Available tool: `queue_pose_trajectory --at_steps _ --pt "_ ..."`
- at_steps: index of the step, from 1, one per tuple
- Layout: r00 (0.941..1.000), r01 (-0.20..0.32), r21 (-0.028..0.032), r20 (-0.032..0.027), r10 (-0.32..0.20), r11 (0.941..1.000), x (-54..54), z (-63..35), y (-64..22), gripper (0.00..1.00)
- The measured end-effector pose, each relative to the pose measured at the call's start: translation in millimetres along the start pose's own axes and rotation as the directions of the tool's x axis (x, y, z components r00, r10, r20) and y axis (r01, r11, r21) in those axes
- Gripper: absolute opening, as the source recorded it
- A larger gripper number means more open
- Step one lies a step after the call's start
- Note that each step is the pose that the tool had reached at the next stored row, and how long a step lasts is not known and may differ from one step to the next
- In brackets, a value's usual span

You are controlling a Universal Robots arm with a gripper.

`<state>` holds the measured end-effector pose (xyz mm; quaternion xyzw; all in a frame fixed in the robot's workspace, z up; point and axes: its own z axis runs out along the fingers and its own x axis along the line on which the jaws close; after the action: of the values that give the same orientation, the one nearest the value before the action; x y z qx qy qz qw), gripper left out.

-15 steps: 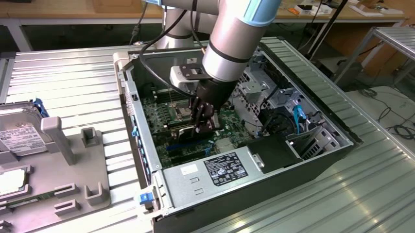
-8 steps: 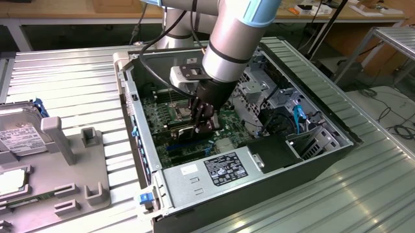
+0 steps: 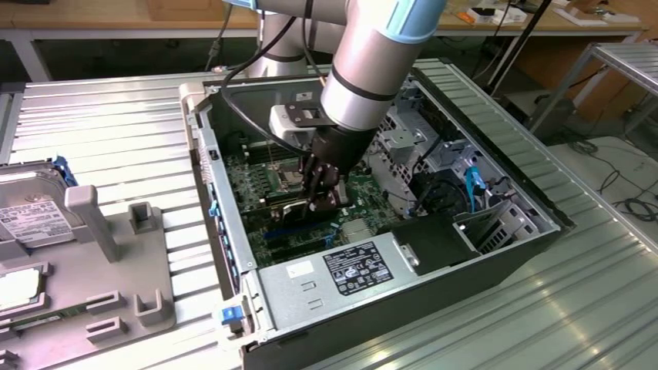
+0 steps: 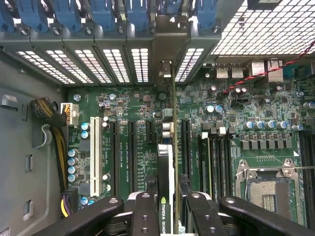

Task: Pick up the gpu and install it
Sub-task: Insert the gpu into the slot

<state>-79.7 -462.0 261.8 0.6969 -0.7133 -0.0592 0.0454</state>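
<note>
Inspection of the open computer case, which lies on its side on the ribbed metal table. The single arm reaches down into the case from the table's far edge, and the gripper hangs low over the motherboard, near the case's middle.

Gripper state: the fingers are clamped on the gpu, one on each flat face. The card is held on edge, seen from the wrist view as a thin dark strip running straight away from the fingers toward the case's rear wall, with its metal bracket standing against the row of vented slot covers there.

Governing relation: the card sits directly below the gripper, between the fingers, not off to either side. Its long axis runs parallel to the expansion slots on the board and ends at the rear wall. From the wrist view the card's lower edge lies in line with one slot between the black slots and the memory slots; whether the edge connector has entered that slot or stands just above it cannot be told.

Other items: the power supply occupies the case's near corner. On the grey fixture tray at the table's near edge, on the exterior view's left, a hard drive rests well apart from the work.

Judgement: pick-up is done; the card is at the seating position.
</note>
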Motion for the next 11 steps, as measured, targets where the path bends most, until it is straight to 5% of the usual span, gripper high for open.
queue_pose_trajectory --at_steps 11 --pt "1.0 0.0 -0.0048 -0.0017 0.0 1.0 0.1 -1.7 -0.1 0.27"
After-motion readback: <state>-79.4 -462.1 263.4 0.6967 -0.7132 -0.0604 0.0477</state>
